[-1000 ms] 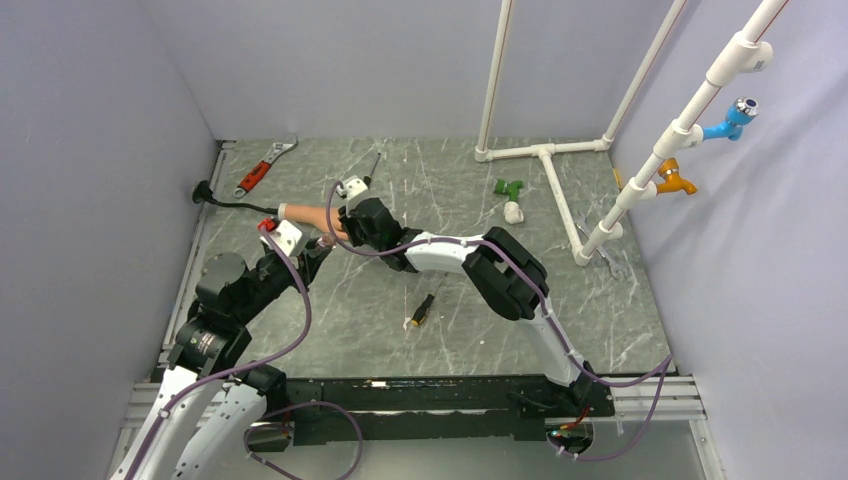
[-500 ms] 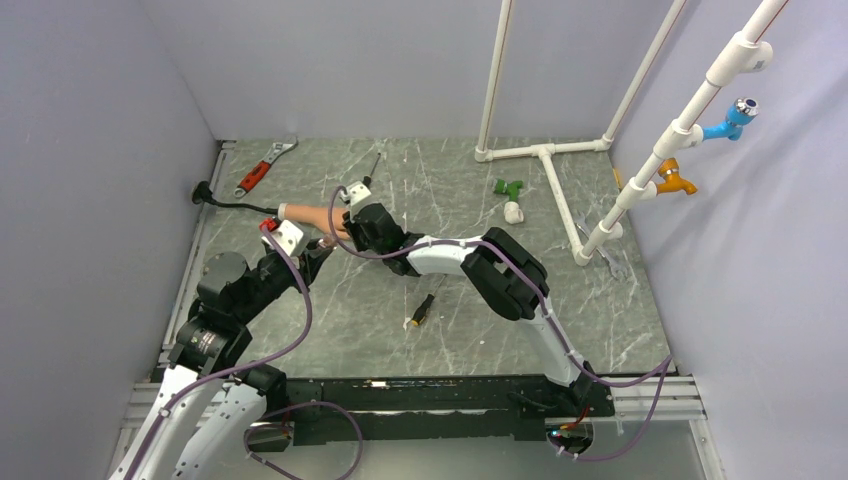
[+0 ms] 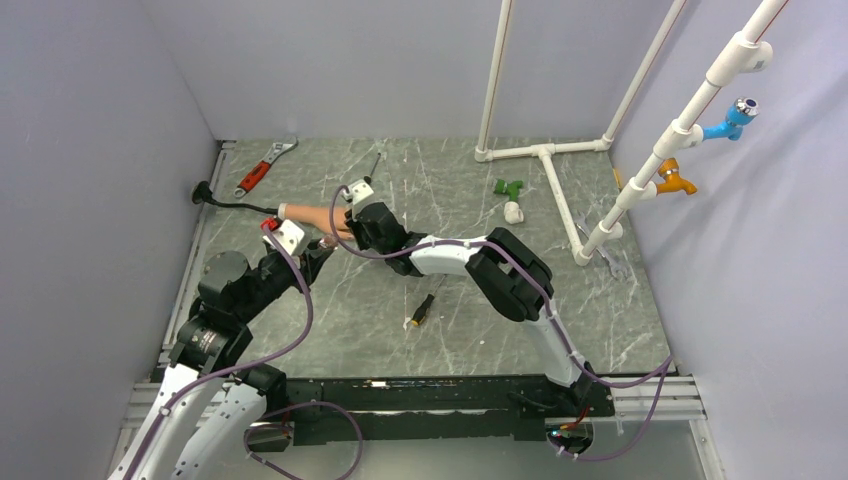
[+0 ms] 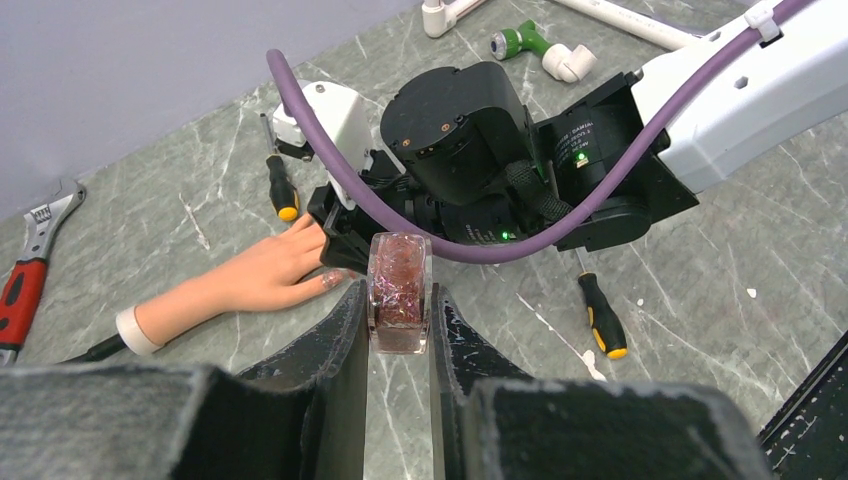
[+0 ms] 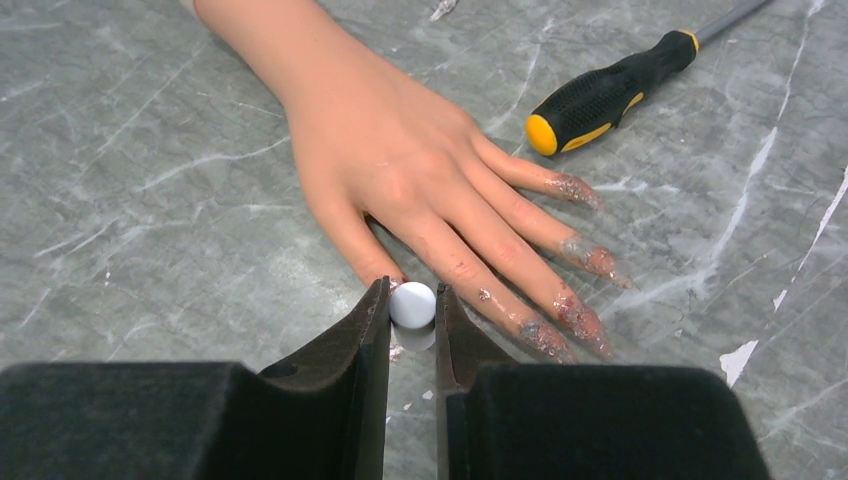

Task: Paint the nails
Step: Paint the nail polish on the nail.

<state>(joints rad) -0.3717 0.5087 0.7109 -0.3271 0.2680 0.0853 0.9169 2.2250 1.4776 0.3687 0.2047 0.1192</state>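
Note:
The flesh-coloured mannequin hand [image 5: 400, 150] lies flat on the marble table, fingers spread. Its nails [image 5: 600, 262] on the four fingers carry glittery red polish. My right gripper [image 5: 412, 300] is shut on a white round brush cap [image 5: 412, 304], held upright at the tip of the thumb; the thumb's nail is hidden there. In the left wrist view the thumb nail [image 4: 333, 279] shows glitter. My left gripper [image 4: 398, 315] is shut on a clear polish bottle [image 4: 399, 290] of red glitter, held up in front of the hand [image 4: 250, 285]. From above, both grippers meet at the hand [image 3: 305, 217].
A black-and-yellow screwdriver [image 5: 610, 95] lies just beyond the fingers, another [image 3: 421, 310] in the middle of the table. A red wrench [image 3: 262, 168] lies at the back left. White PVC pipes [image 3: 545, 165] and a green fitting [image 3: 510, 187] stand at the back right.
My right wrist has shifted and turned slightly over the hand. The left arm and the bottle have stayed put.

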